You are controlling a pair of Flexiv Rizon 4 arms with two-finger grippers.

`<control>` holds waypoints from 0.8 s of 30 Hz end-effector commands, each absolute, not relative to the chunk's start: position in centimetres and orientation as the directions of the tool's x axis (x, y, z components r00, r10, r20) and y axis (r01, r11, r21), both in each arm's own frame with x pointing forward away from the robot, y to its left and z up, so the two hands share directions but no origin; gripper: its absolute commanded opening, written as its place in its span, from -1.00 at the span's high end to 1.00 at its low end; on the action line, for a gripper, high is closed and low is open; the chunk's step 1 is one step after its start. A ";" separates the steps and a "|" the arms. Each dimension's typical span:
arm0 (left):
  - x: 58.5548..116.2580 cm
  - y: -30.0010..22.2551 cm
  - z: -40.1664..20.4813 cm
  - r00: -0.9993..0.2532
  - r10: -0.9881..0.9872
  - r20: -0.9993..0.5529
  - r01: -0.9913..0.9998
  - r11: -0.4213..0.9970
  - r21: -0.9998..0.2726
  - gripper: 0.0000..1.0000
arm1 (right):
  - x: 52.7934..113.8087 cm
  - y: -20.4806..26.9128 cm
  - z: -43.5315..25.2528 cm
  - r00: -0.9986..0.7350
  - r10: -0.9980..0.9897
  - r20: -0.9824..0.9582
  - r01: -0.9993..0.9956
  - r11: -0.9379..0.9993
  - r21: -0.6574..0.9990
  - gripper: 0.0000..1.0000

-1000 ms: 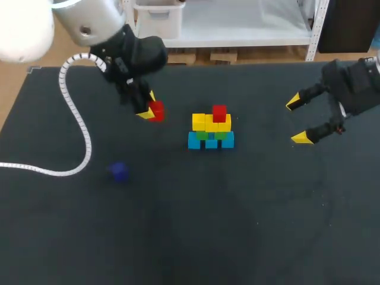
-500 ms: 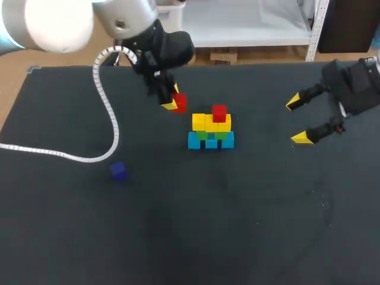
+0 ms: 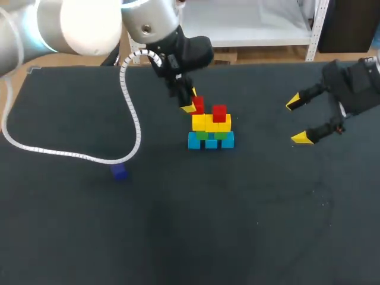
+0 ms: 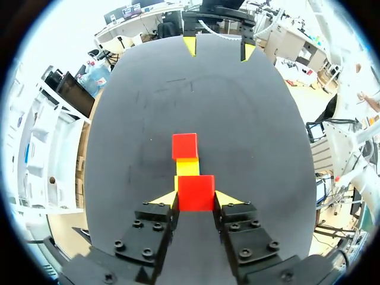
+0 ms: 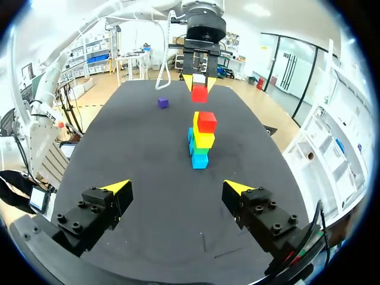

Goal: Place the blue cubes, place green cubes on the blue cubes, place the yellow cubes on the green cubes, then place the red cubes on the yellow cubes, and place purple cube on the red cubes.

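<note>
dark bench [image 3: 237, 225]: blue, green, yellow tiers [image 3: 211, 140] and one red cube [image 3: 219, 113] are stacked; another red cube [image 3: 198, 105] is pinched by the left gripper [image 4: 196, 199]; purple cube [image 3: 119, 171] is unplaced at 8 o'clock.

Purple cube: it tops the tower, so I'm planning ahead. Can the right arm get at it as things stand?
Doubtful. The purple cube lies uncovered, but it sits well beyond the stack from the open, empty right claw, a long reach across.

We see bright, even light from overhead on the dark matte table [image 3: 249, 225]; shadows are soft and faint, and our left arm [image 3: 77, 24] glares white.
</note>
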State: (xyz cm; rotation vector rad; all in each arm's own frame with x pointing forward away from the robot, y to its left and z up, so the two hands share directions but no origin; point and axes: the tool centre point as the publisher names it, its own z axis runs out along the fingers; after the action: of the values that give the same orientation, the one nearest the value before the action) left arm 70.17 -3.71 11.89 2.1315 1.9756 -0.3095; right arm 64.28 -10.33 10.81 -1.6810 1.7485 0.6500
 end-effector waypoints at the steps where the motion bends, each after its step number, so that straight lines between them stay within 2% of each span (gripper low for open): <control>1: 70.6 -4.4 11.5 0.066 0.954 -0.292 0.998 -0.066 0.009 1.00 | 64.4 -10.3 10.7 0.004 -0.687 -0.726 -0.995 0.067 -0.069 -1.00; 24: 70.6 -5.6 10.3 0.057 0.954 -0.294 0.998 -0.060 -0.003 1.00 | 64.4 -10.3 10.7 0.004 -0.687 -0.726 -0.995 0.067 -0.069 -1.00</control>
State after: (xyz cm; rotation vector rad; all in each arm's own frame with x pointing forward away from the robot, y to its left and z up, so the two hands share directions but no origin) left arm 70.21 -5.37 10.44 2.1192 2.0027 -0.3185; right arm 64.28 -10.33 10.81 -1.6810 1.7485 0.6501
